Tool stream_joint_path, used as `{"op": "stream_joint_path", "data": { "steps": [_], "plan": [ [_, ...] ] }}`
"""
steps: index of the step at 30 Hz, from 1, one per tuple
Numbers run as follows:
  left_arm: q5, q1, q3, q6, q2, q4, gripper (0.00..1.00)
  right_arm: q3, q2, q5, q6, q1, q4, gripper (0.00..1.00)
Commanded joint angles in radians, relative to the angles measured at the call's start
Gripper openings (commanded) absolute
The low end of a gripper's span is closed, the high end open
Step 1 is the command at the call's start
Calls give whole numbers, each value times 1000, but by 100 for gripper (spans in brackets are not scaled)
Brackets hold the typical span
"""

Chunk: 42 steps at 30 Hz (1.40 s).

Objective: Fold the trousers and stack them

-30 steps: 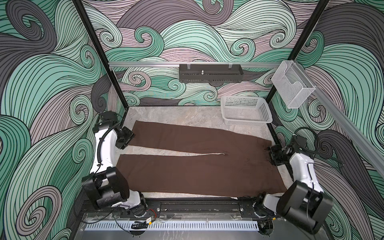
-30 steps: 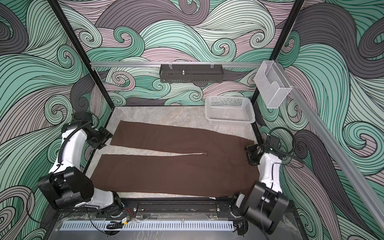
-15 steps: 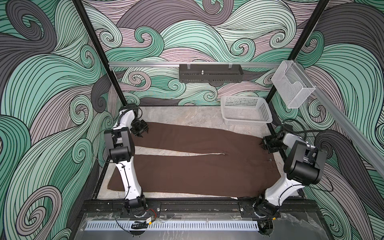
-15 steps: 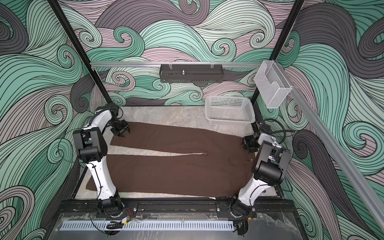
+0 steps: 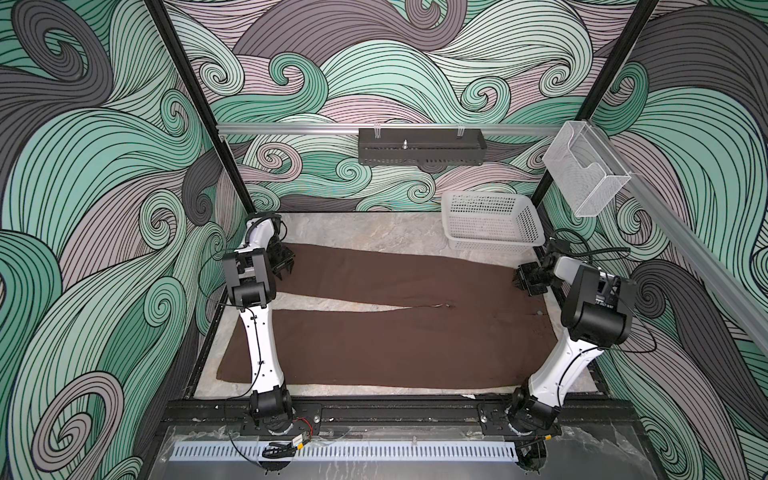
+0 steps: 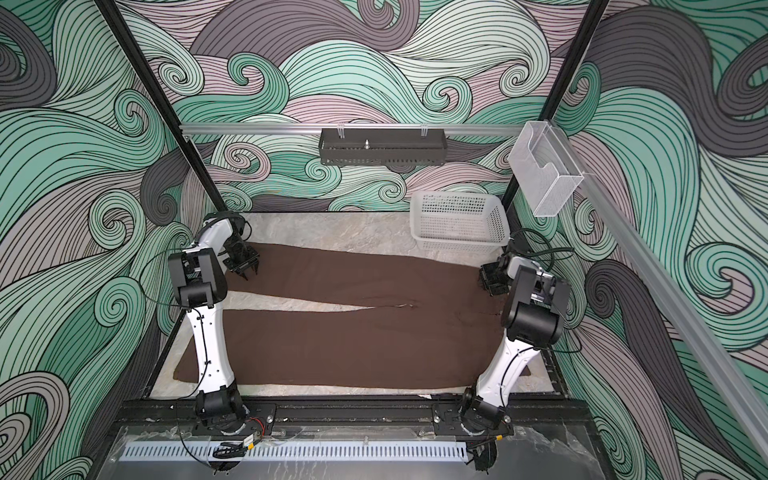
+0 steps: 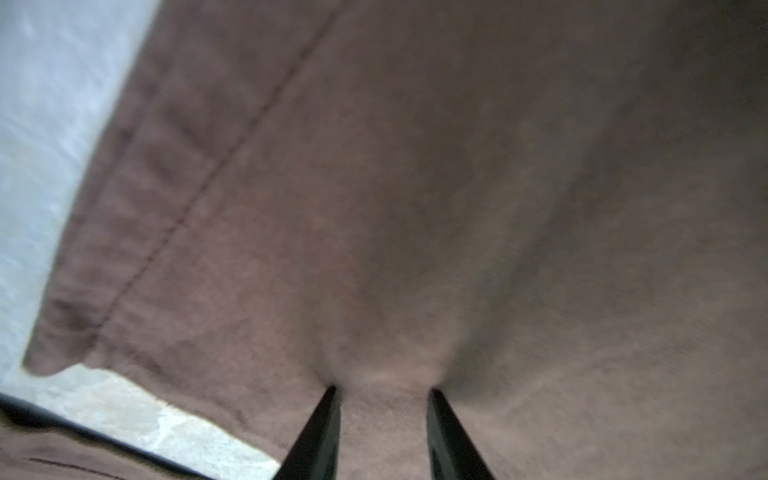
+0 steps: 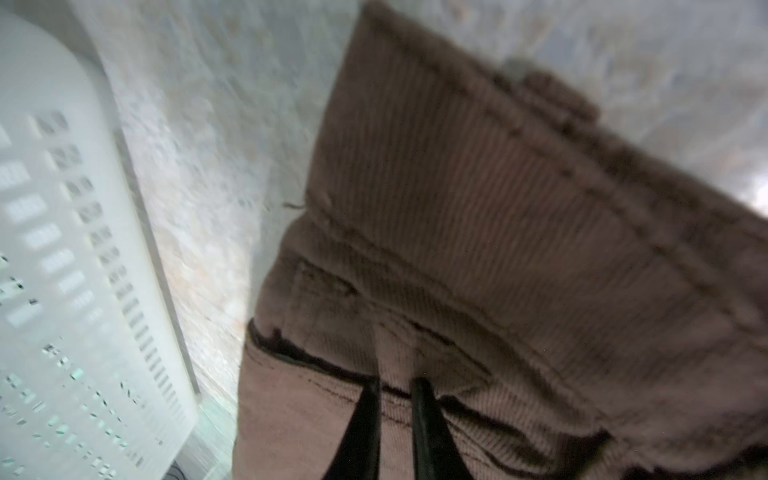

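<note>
Trousers [image 5: 386, 320] lie flat on the surface [image 5: 357, 232]; left end effector [image 7: 380, 392] pinches a leg hem, right end effector [image 8: 395, 388] pinches the waistband.

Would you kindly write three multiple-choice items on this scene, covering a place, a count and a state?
1. Where does the white basket stand?
A. Far right corner of the table
B. Near left corner
C. On the trousers

2. How many pairs of trousers lie on the table?
A. One
B. Two
C. Three

3. How are the trousers lying?
A. Spread flat, legs apart
B. Folded in half
C. Bunched in the basket

Answers:
1 A: in both top views the basket sits on the table at the far right, beyond the waistband.
2 A: only one brown pair shows.
3 A: a wedge of bare table separates the legs; the left tool and right tool are at the far leg's cuff and at the waistband.
</note>
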State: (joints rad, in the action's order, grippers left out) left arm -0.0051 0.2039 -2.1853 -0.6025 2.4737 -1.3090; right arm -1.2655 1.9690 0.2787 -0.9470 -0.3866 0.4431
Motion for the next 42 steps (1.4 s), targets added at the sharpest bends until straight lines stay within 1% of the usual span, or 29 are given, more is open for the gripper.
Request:
{"op": "stream_joint_path", "data": {
  "steps": [1, 4, 6, 9, 11, 14, 16, 17, 20, 22, 24, 27, 31, 33, 36, 39, 42],
  "plan": [
    [-57, 10, -97, -13, 81, -94, 35, -15, 30, -102, -17, 1, 23, 19],
    [-64, 25, -110, -17, 113, -102, 35, 4, 7, -138, -15, -1, 26, 19],
    [-63, 39, -104, -19, 121, -102, 34, 9, -2, -141, -9, -1, 28, 20],
    [-26, 47, -111, -12, 115, -95, 34, 10, -12, -99, -1, 2, 16, 21],
    [9, 42, -110, 1, 81, -78, 38, -2, -20, -66, 11, 9, 21, 24],
    [64, 31, -100, 26, -13, -42, 46, -12, -71, -30, 33, 29, 32, 33],
    [94, 23, -85, 45, -98, -32, 52, -11, -130, -35, 45, 45, 56, 44],
    [97, 19, -73, 54, -143, -30, 54, -7, -158, -42, 51, 50, 69, 48],
    [99, 14, 24, 77, -313, -14, 58, 20, -260, -57, 69, 56, 115, 58],
    [101, 14, 127, 89, -438, 14, 60, 61, -336, -87, 74, 54, 134, 64],
    [108, 14, 215, 104, -545, 38, 61, 97, -395, -119, 77, 51, 154, 67],
    [126, 14, 325, 102, -681, 62, 63, 111, -442, -110, 83, 43, 196, 71],
    [149, 14, 461, 62, -821, 142, 69, 65, -442, -200, 54, 40, 310, 76],
    [143, 14, 515, 24, -869, 189, 71, 55, -429, -232, 9, 38, 338, 77],
    [159, 13, 530, -20, -903, 205, 74, 37, -393, -231, -43, 33, 340, 77],
    [160, 15, 507, -26, -923, 167, 79, 10, -362, -217, -64, 29, 380, 77],
    [139, 16, 500, -17, -956, 122, 83, 44, -386, -208, -96, 16, 384, 76]
  ]
}}
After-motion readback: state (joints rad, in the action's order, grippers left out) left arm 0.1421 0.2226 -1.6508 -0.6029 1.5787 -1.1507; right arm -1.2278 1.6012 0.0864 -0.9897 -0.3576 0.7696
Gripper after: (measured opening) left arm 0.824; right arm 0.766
